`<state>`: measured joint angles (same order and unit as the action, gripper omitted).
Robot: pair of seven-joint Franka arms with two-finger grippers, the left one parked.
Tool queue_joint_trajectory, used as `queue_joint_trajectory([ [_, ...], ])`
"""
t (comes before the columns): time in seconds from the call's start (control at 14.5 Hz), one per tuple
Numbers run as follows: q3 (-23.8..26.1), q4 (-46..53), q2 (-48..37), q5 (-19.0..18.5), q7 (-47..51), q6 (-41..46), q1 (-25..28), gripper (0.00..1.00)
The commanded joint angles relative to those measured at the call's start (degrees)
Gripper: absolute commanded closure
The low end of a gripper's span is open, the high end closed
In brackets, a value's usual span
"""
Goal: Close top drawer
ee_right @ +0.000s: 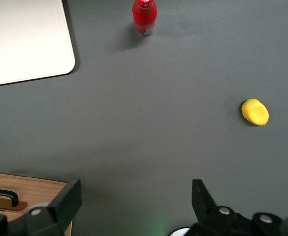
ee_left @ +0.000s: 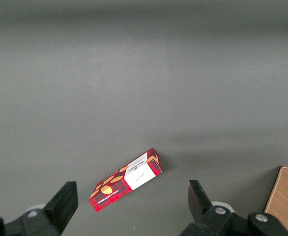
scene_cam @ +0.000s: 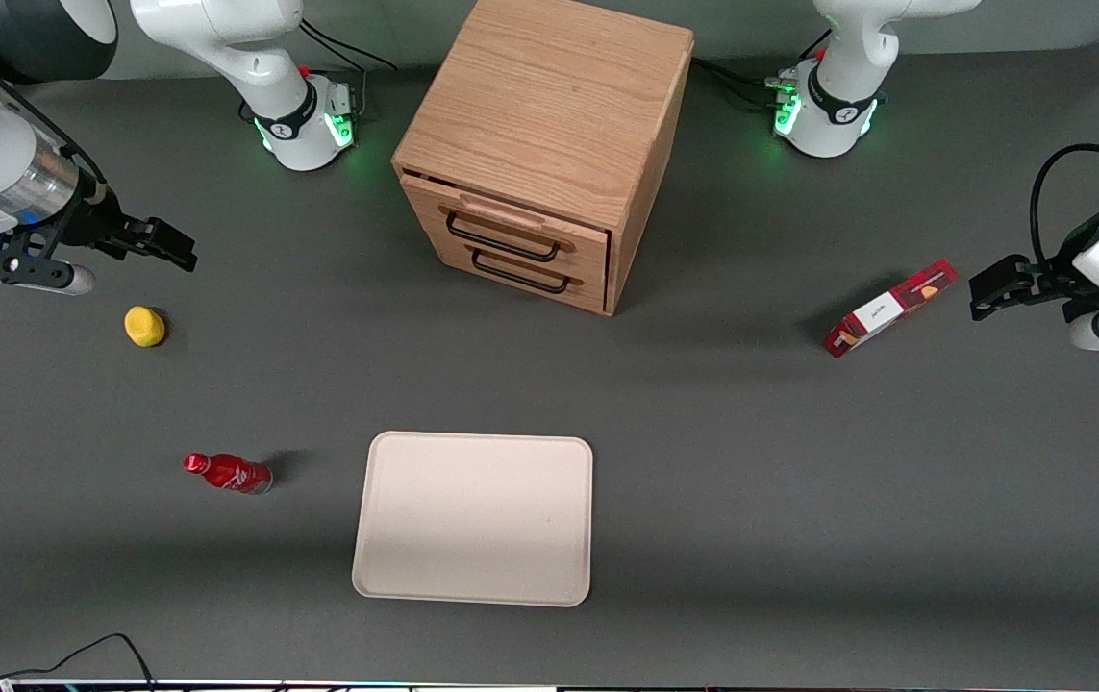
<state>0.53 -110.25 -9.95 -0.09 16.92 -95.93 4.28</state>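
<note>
I have the right arm's black two-finger gripper hanging above bare table toward the working arm's end, well apart from the light oak two-drawer cabinet that stands mid-table, between the two arm bases and farther from the front camera than the pale rectangular tray. Its jaws stand wide with nothing between them; in the wrist view I see both fingers spread over dark table. The top drawer sits pulled out only a little, its front proud of the cabinet face and a thin dark gap showing along its upper edge, while the drawer below looks flush. I judge the drawer to be stiff, rigid wood on slides, light enough to give under a steady push but likely to bind if I press off-centre. I would not grip the black wire handle; a flat push on the drawer front just beside or above that handle, square to the face, should seat it. The cabinet may skid on the smooth table if I shove hard. A yellow lemon-shaped object and a red bottle standing upright rest nearer the camera than the gripper, clear of the path.
</note>
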Motion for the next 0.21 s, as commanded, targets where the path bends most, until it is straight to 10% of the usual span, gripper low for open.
queue_joint_trajectory([
  [0.0,-1.9,1.6,0.7,-1.1,-1.4,-1.0,0.3,0.00],
  [0.14,-3.8,2.6,1.6,-0.4,-1.5,-1.1,0.3,0.00],
])
